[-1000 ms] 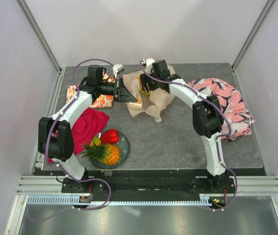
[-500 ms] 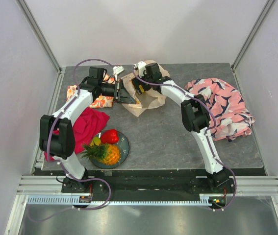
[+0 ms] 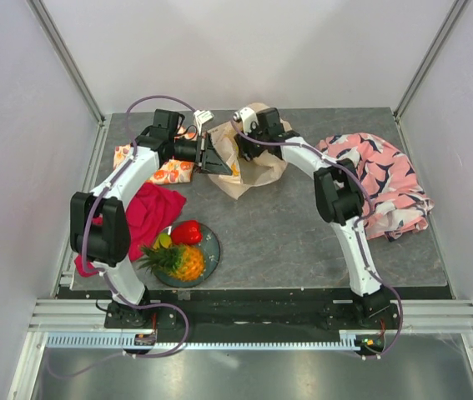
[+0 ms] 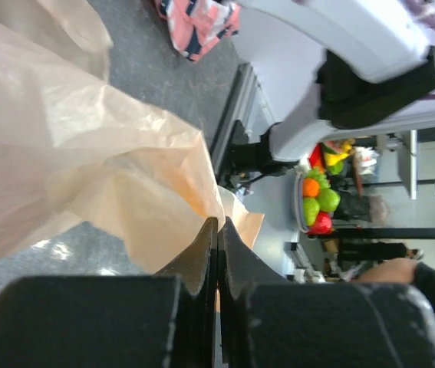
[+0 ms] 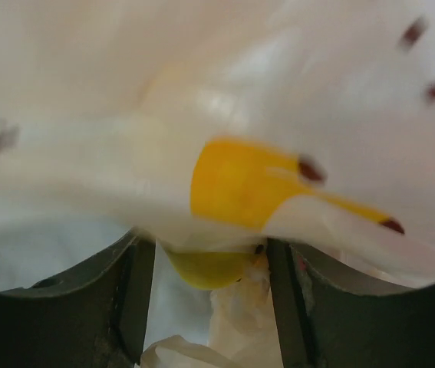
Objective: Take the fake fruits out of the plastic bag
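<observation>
The cream plastic bag (image 3: 257,171) lies crumpled at the back middle of the table. My left gripper (image 3: 218,161) is shut on its near left edge; in the left wrist view the fingertips (image 4: 218,224) pinch the thin film (image 4: 87,153). My right gripper (image 5: 211,261) reaches into the bag's mouth from the right. Its jaws stand apart, and a yellow fake fruit (image 5: 205,268) lies between them with a gap on the left side, under banana-printed film (image 5: 240,184). A pineapple (image 3: 184,262), a red pepper (image 3: 188,232) and a small green-yellow fruit (image 3: 163,241) sit on a dark plate (image 3: 213,243).
A red cloth (image 3: 154,212) lies left of the plate. An orange fruit-printed cloth (image 3: 169,172) sits under the left arm. A pink patterned cloth (image 3: 382,179) is heaped at the right. Metal frame posts stand at the back corners.
My right arm has swung left and pushed deeper into the bag, which has bunched up smaller. Its jaws narrowed. The left gripper kept its hold on the bag.
</observation>
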{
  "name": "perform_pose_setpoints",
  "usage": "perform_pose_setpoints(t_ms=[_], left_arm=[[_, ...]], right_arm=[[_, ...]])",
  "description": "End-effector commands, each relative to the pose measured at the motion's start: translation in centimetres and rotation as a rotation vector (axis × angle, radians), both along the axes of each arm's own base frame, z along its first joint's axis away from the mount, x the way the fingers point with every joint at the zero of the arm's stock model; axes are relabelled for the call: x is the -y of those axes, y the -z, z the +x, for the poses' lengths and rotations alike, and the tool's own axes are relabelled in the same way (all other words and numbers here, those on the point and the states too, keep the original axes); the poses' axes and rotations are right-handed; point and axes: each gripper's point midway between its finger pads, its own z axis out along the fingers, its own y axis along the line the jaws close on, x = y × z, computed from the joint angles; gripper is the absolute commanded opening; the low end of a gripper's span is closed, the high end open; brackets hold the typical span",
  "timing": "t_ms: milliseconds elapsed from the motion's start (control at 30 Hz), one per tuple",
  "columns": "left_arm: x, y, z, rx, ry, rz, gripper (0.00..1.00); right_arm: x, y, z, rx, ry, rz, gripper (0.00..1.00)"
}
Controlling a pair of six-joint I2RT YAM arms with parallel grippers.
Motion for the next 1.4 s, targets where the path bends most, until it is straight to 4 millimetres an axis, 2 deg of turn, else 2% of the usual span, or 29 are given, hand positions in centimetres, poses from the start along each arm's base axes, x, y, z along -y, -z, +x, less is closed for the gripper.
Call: perform_pose_setpoints(t_ms=[0,33,67,100,133,167,200,267,333,367,400,533,567,600,667,700,733,767,800,833,867,933,967,1033,1067,1133,1267,1333,1367], left_arm=[[-0.3,-1.0,3.4,0.182,-0.048,0.077,0.02],[-0.4,-0.9,4.1,0.196,-0.059,0.091,0.02],[-0.5,-0.3,5.1,0.205,-0.068,0.107,0.02],[-0.4,-1.2,6.1,0.235,-0.078,0.110,0.02],[-0.4,-1.4,6.8,0.248,-0.084,0.113,0.02],[-0.3,-0.6,7.8,0.240,-0.089,0.123,0.02],[-0.3,-1.4,9.0,0.286,-0.106,0.138,0.02],[-0.3,-0.8,10.3,0.311,-0.113,0.162,0.02],[-0.4,-0.1,11.9,0.328,-0.132,0.194,0.02],[-0.4,0.1,12.4,0.335,-0.137,0.202,0.01],[-0.4,0.3,12.9,0.345,-0.143,0.212,0.02],[-0.1,-0.8,12.4,0.366,-0.134,0.196,0.05],[0.0,-1.3,12.0,0.369,-0.124,0.182,0.15],[0.0,-2.7,11.4,0.393,-0.123,0.169,0.27],[-0.4,-3.9,10.5,0.412,-0.136,0.173,0.64],[-0.8,-4.6,10.2,0.430,-0.145,0.178,0.69],[-1.5,-6.5,9.5,0.474,-0.162,0.181,0.74],[-1.9,-7.0,9.3,0.490,-0.181,0.199,0.81],[-2.4,-8.0,9.0,0.516,-0.195,0.204,0.83],[-3.3,-9.7,8.4,0.566,-0.216,0.206,0.84],[-3.8,-10.3,8.1,0.585,-0.233,0.221,0.86],[-5.0,-12.2,7.1,0.667,-0.257,0.247,0.87],[-5.5,-12.1,6.9,0.678,-0.275,0.278,0.87],[-6.2,-12.7,6.1,0.720,-0.279,0.295,0.87],[-6.1,-13.2,4.7,0.726,-0.245,0.263,0.88],[-6.1,-12.8,2.9,0.702,-0.189,0.233,0.89],[-5.7,-10.9,-1.3,0.618,-0.072,0.163,0.94],[-5.3,-11.6,-3.4,0.630,-0.027,0.113,0.93],[-5.0,-12.4,-4.1,0.659,-0.016,0.097,0.92]], right_arm=[[2.9,-11.2,-4.0,0.072,-0.051,0.089,0.37],[3.0,-12.3,-5.7,0.054,-0.090,0.115,0.36],[3.7,-14.5,-7.7,0.058,-0.113,0.131,0.37],[4.3,-15.4,-8.7,0.044,-0.129,0.142,0.37],[4.1,-15.4,-11.4,-0.036,-0.202,0.171,0.38],[4.6,-15.6,-12.6,-0.055,-0.224,0.168,0.38],[5.1,-17.2,-13.9,-0.052,-0.234,0.179,0.37],[5.8,-18.3,-16.4,-0.107,-0.240,0.215,0.37],[6.9,-18.6,-17.5,-0.140,-0.215,0.228,0.37],[7.4,-20.1,-18.0,-0.113,-0.209,0.240,0.37],[7.9,-20.7,-18.2,-0.098,-0.191,0.238,0.37],[10.7,-22.5,-18.0,0.017,-0.086,0.141,0.36],[11.1,-23.2,-18.1,0.028,-0.091,0.153,0.36],[11.1,-24.1,-18.4,0.040,-0.105,0.163,0.36],[10.6,-26.1,-20.0,0.064,-0.168,0.192,0.37],[9.9,-27.4,-21.2,0.068,-0.222,0.220,0.38],[9.5,-28.5,-22.1,0.081,-0.259,0.241,0.39],[8.6,-29.0,-23.0,0.081,-0.300,0.255,0.40],[7.9,-29.3,-23.8,0.076,-0.338,0.272,0.41],[7.1,-29.0,-24.4,0.052,-0.366,0.285,0.42],[5.9,-28.5,-25.4,0.023,-0.405,0.293,0.42],[4.3,-25.9,-26.6,-0.062,-0.456,0.308,0.42],[3.2,-25.1,-27.6,-0.083,-0.490,0.306,0.42],[2.3,-22.4,-28.4,-0.134,-0.516,0.281,0.42],[1.9,-21.7,-28.7,-0.138,-0.539,0.268,0.42],[1.8,-20.4,-28.3,-0.156,-0.533,0.243,0.41],[1.8,-20.8,-27.7,-0.117,-0.539,0.218,0.40],[2.2,-21.4,-27.6,-0.075,-0.548,0.193,0.40],[2.7,-20.9,-27.5,-0.075,-0.534,0.158,0.40]])
